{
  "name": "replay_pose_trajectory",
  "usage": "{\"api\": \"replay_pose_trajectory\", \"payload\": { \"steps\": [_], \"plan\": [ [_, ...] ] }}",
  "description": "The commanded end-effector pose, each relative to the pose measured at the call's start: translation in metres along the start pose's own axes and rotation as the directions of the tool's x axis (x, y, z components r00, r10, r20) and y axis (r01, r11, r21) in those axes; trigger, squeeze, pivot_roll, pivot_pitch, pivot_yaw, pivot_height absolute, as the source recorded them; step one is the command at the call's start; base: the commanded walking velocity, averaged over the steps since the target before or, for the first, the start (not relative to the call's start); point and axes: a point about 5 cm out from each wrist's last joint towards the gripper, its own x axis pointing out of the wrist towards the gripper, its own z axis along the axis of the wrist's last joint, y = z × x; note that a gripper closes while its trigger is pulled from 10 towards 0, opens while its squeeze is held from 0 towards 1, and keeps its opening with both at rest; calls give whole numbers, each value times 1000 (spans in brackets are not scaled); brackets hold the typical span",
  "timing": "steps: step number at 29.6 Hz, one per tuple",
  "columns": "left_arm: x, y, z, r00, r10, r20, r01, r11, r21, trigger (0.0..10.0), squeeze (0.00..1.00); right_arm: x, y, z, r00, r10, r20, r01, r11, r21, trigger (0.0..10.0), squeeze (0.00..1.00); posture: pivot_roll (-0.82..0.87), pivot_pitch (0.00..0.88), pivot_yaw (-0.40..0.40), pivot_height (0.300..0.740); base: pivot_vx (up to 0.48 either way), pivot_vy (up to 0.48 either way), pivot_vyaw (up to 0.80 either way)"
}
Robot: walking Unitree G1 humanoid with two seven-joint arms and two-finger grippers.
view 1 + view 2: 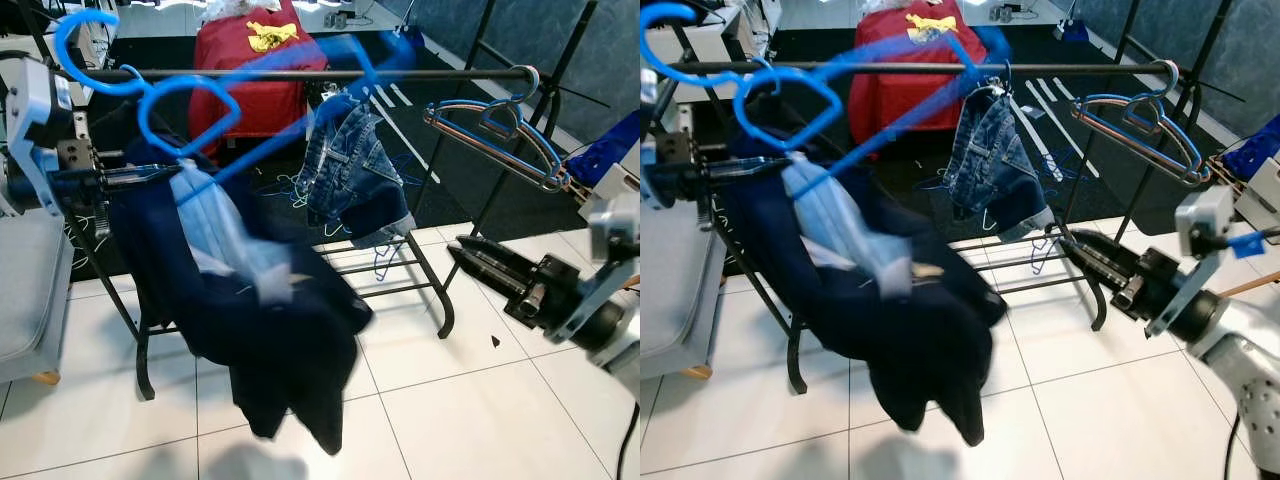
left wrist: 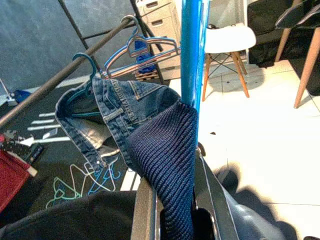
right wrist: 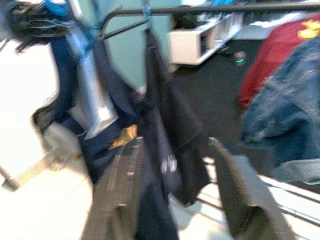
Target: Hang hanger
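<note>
The left gripper (image 1: 150, 176) is clamping the blue hanger (image 1: 215, 120) and the dark garment (image 1: 260, 330) draped on it, just below the rack's rail (image 1: 400, 74). The hook appears to be still off the rail, in front of it, though blur is obscuring this. The right gripper (image 1: 1080, 250) is waiting wide apart near the denim shorts (image 1: 350, 170). Releasing should wait until the hook is bearing weight.

A black metal clothes rail (image 1: 300, 74) stands on the white tiled floor (image 1: 460, 400). A blue plastic hanger (image 1: 250, 110) carrying a dark blue jacket (image 1: 250, 320) is near the rail's left end. Blue denim shorts (image 1: 350, 170) hang near its middle. Empty hangers (image 1: 500, 135) hang at its right end. A red cloth (image 1: 255, 70) lies behind the rail.
</note>
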Motion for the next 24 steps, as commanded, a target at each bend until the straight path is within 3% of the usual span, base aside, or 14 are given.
{"api": "replay_pose_trajectory", "payload": {
  "steps": [1, 2, 3, 6, 7, 8, 10, 12, 14, 15, 16, 17, 23, 24],
  "plan": [
    [-2, 3, -4, 993, 17, -115, -13, 999, 37, 10000, 0, -9, 6, 0, 998, 55, -39, -55, 998, 6, 10000, 1000, -40, 121, -14, 740, 0, 0, 0],
    [-2, 3, -4, 993, 17, -115, -13, 999, 37, 10000, 0, -9, 6, 0, 998, 55, -39, -55, 998, 6, 10000, 1000, -40, 121, -14, 740, 0, 0, 0],
    [-4, 3, -11, 951, 9, -308, 34, 990, 135, 10000, 0, -36, -7, -1, 986, -19, -169, 8, 998, -67, 10000, 1000, -37, 120, -10, 740, 0, 0, 0],
    [-4, 3, -11, 951, 9, -308, 34, 990, 135, 10000, 0, -36, -7, -1, 986, -19, -169, 8, 998, -67, 10000, 1000, -37, 120, -10, 740, 0, 0, 0],
    [-4, 3, -12, 931, 7, -364, 61, 983, 174, 10000, 0, -47, -16, 0, 977, -76, -200, 57, 994, -98, 10000, 1000, -37, 120, -10, 740, 0, 0, 0],
    [-4, -1, -14, 892, -27, -452, 151, 959, 240, 10000, 0, -65, -31, 14, 970, -171, -174, 146, 978, -147, 10000, 1000, -36, 117, -10, 740, 0, 0, 0],
    [-4, -1, -14, 892, -27, -452, 151, 959, 240, 10000, 0, -65, -31, 14, 970, -171, -174, 146, 978, -147, 10000, 1000, -36, 117, -10, 740, 0, 0, 0],
    [-2, -13, -20, 759, -92, -645, 376, 870, 319, 10000, 0, -88, -38, 56, 977, -215, 11, 213, 960, -181, 10000, 1000, -37, 111, -10, 740, 0, 0, 0],
    [-2, -13, -20, 759, -92, -645, 376, 870, 319, 10000, 0, -88, -38, 56, 977, -215, 11, 213, 960, -181, 10000, 1000, -37, 111, -10, 740, 0, 0, 0],
    [-2, -18, -23, 706, -108, -700, 447, 835, 322, 10000, 0, -92, -34, 70, 979, -186, 86, 199, 963, -184, 10000, 1000, -38, 110, -10, 740, 0, 0, 0],
    [-2, -18, -23, 706, -108, -700, 447, 835, 322, 10000, 0, -92, -34, 70, 979, -186, 86, 199, 963, -184, 10000, 1000, -38, 110, -10, 740, 0, 0, 0],
    [4, -23, -22, 685, -145, -714, 500, 806, 316, 10000, 0, -82, -21, 73, 993, -73, 95, 88, 981, -172, 10000, 0, -39, 106, -4, 740, 0, 0, 0],
    [8, -26, -20, 679, -170, -714, 526, 791, 312, 10000, 0, -74, -11, 72, 996, 6, 86, 8, 987, -160, 10000, 0, -38, 104, -2, 740, 0, 0, 0],
    [21, -32, -14, 689, -217, -692, 562, 762, 322, 10000, 0, -50, 5, 68, 984, 159, 84, -148, 981, -126, 10000, 0, -32, 98, 4, 740, 0, 0, 0]
  ]
}}
